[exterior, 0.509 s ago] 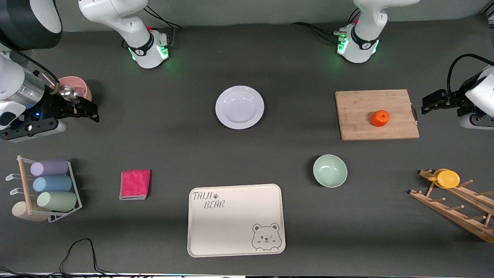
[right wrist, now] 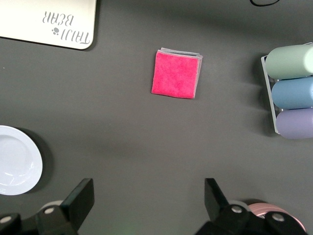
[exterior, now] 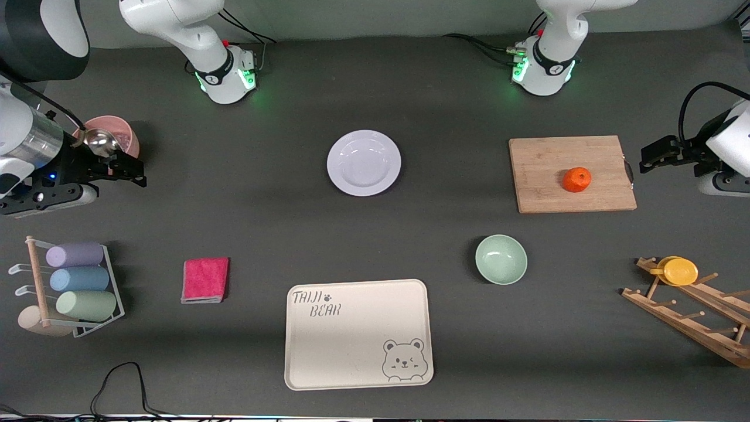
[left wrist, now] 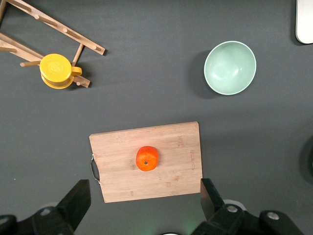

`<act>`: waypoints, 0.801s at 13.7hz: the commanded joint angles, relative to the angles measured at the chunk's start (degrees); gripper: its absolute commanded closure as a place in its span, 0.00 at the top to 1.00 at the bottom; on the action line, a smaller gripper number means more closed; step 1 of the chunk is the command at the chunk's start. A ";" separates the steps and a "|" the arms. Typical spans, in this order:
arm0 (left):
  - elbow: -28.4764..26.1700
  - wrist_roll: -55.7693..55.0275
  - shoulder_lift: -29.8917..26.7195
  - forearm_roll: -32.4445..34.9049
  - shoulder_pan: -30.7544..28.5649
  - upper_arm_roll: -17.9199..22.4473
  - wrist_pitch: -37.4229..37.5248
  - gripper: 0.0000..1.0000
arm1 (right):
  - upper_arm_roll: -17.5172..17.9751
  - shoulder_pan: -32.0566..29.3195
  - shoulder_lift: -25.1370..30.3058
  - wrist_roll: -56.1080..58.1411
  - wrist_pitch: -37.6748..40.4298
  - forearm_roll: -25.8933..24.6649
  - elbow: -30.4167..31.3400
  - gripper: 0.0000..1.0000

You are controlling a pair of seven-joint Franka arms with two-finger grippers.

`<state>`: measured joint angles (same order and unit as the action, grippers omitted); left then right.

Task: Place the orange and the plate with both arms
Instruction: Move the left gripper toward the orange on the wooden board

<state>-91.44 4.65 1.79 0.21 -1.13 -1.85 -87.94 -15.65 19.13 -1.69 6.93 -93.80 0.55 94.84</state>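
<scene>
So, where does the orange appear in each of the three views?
Front view: the orange lies on the wooden cutting board, toward the left arm's end of the table.
Left wrist view: orange mid-board.
Right wrist view: not in it.
Shared landmark: the bear tray.

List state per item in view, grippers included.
orange: on the cutting board, not held
plate: empty, flat on the table
green bowl: upright, empty
bear tray: empty
pink cloth: folded
yellow cup: on the wooden rack
left gripper: open, empty, beside the cutting board
right gripper: open, empty, by the pink bowl
</scene>
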 commanded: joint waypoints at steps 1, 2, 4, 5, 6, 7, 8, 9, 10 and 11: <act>0.83 -0.26 -0.29 -0.30 0.60 0.53 2.24 1.00 | -0.26 0.38 1.08 0.54 -1.56 -0.47 1.66 1.00; 0.74 0.01 -1.51 -0.30 0.25 0.62 3.20 1.00 | -0.26 0.38 1.08 0.54 -2.00 -0.38 2.10 1.00; -1.18 0.45 -5.72 0.40 -0.19 1.14 6.01 1.00 | -0.26 0.38 1.17 0.54 -2.79 -0.38 3.25 1.00; -4.06 1.75 -9.05 0.49 -1.15 1.58 6.11 1.00 | -0.26 0.38 0.99 0.45 -3.06 -0.38 3.25 1.00; -7.75 2.99 -12.48 0.58 -2.46 1.67 5.76 1.00 | -0.26 0.38 0.82 0.54 -3.50 -0.38 3.34 1.00; -11.61 3.78 -15.99 0.58 -3.52 1.67 5.32 1.00 | -0.26 0.38 0.64 0.45 -4.20 -0.38 3.51 1.00; -15.05 3.79 -19.16 0.76 -4.58 1.76 5.32 1.00 | -0.26 0.38 0.38 0.45 -4.46 -0.38 3.51 1.00; -18.39 3.88 -22.15 0.85 -5.02 1.67 5.15 1.00 | -0.26 0.38 0.20 0.37 -4.90 -0.38 3.51 1.00; -21.29 3.88 -24.53 0.93 -5.11 1.76 4.62 1.00 | -0.17 0.47 0.11 0.28 -5.25 -0.29 3.60 1.00; -23.15 3.79 -25.77 1.28 -5.11 1.76 4.09 1.00 | -0.17 0.47 0.02 0.19 -5.34 -0.29 3.60 1.00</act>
<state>-106.79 7.80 -18.06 0.67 -6.04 0.24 -81.42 -15.64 19.18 -1.86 6.93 -98.08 0.55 97.94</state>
